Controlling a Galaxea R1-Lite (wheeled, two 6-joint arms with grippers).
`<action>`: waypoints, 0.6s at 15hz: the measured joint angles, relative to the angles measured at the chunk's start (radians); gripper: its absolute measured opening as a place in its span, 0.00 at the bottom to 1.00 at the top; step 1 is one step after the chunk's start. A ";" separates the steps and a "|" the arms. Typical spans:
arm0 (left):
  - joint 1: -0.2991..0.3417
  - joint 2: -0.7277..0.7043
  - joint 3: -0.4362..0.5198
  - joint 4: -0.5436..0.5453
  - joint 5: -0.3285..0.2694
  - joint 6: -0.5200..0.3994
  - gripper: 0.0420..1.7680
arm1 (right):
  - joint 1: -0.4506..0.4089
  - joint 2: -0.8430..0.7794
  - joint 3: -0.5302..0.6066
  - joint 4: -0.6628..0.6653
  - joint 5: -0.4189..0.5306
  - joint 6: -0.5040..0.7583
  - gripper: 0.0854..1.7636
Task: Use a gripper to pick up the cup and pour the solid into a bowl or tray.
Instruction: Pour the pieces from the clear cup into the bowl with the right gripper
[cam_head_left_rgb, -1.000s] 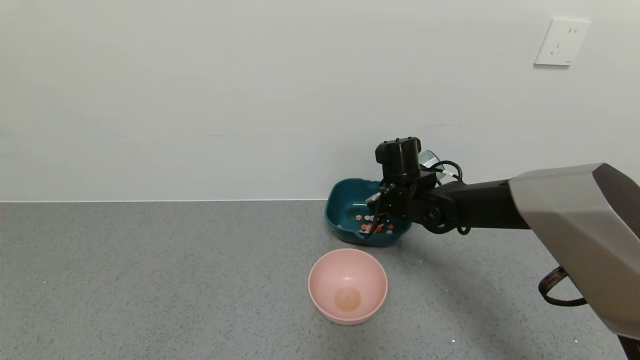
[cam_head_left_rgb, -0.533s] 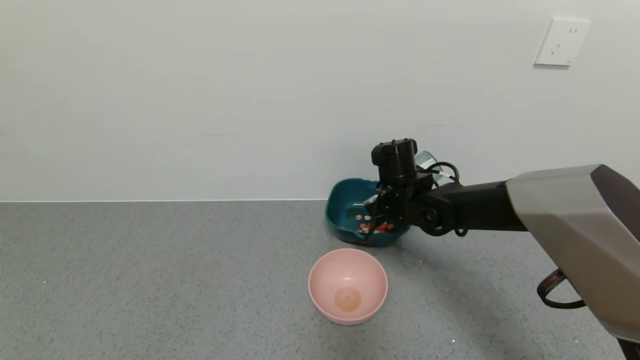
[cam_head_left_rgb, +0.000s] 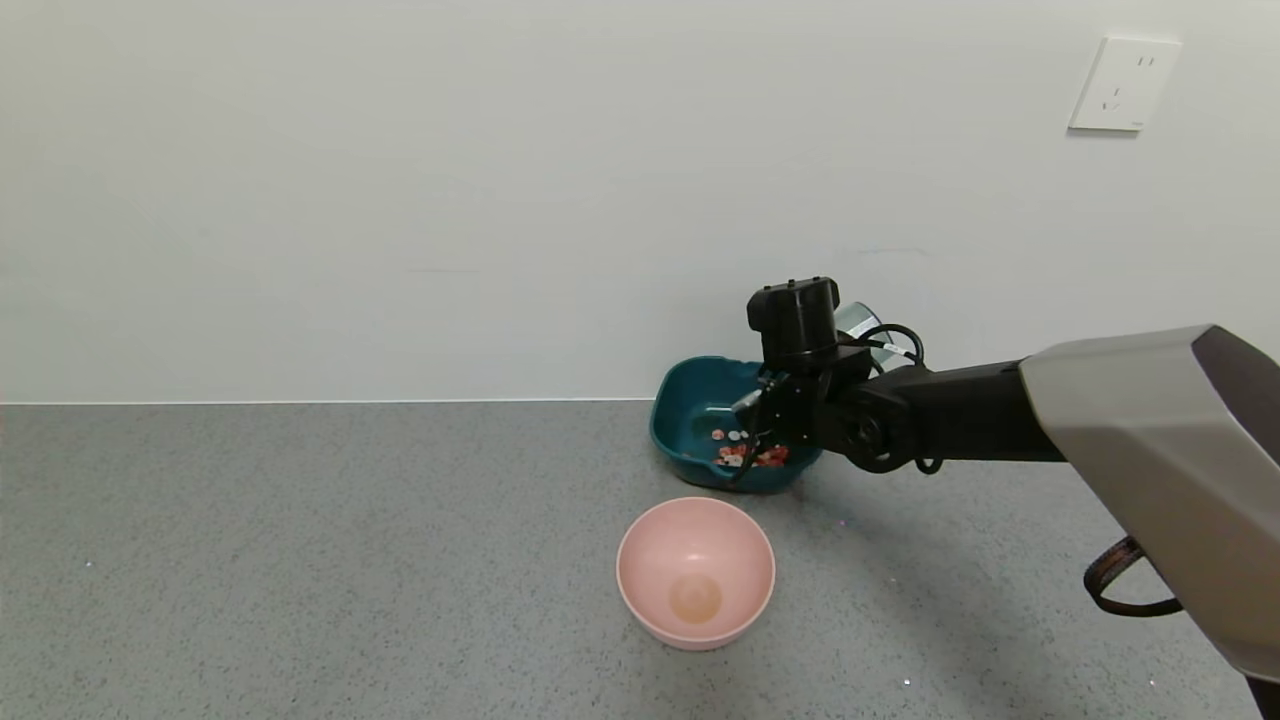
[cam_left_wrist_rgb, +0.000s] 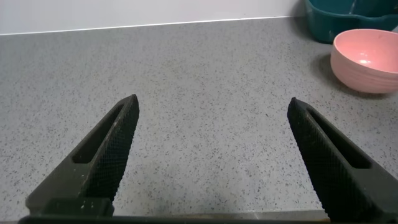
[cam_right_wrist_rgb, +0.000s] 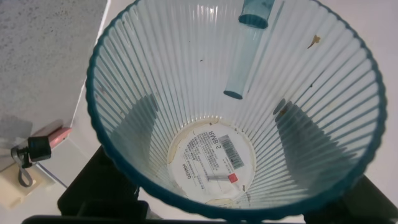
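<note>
grey speckled tabletop (cam_head_left_rgb: 300, 560) runs back to a white wall. right gripper (cam_head_left_rgb: 790, 395) hovers over the dark teal basin (cam_head_left_rgb: 690, 400) by the wall, fingers clamped on the ribbed translucent cup (cam_right_wrist_rgb: 236, 106), which the right wrist view shows empty. pink-red and white pieces (cam_head_left_rgb: 748, 452) lie in the basin. a pale pink bowl (cam_head_left_rgb: 696, 572) sits just in front, apart. left gripper (cam_left_wrist_rgb: 211, 155) hangs high over bare tabletop, fingers spread wide, holding nothing.

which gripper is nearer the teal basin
Right. The right gripper holds the cup at the teal basin's right rim; the left gripper is farther away, beyond the pink bowl.
</note>
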 joint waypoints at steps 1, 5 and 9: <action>0.000 0.000 0.000 0.000 0.000 0.000 0.97 | 0.001 -0.003 0.002 0.000 -0.004 0.000 0.76; 0.000 0.000 0.000 0.000 0.000 0.000 0.97 | 0.004 -0.007 0.005 -0.007 -0.033 -0.009 0.76; 0.000 0.000 0.000 0.000 0.000 0.000 0.97 | -0.003 -0.012 0.010 -0.013 -0.033 -0.005 0.76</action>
